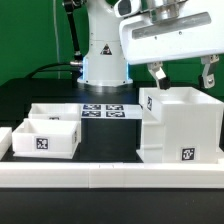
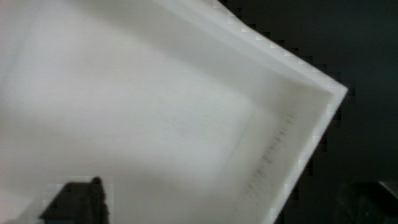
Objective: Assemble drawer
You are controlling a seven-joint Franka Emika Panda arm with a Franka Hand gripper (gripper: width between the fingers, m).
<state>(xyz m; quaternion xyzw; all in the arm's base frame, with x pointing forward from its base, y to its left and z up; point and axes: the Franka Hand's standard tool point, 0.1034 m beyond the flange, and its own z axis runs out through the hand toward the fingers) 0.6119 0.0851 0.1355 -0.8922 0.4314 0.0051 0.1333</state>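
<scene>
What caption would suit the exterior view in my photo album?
Open gripper poised above the tall white box, with a smaller white tray resting beside it.

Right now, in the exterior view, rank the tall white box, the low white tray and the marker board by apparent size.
1. tall white box: largest.
2. low white tray, at the exterior view's left.
3. marker board: smallest, though it lies farther back, so distance shrinks it somewhat.

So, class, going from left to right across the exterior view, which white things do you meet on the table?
Front low tray → marker board → tall open box.
</scene>
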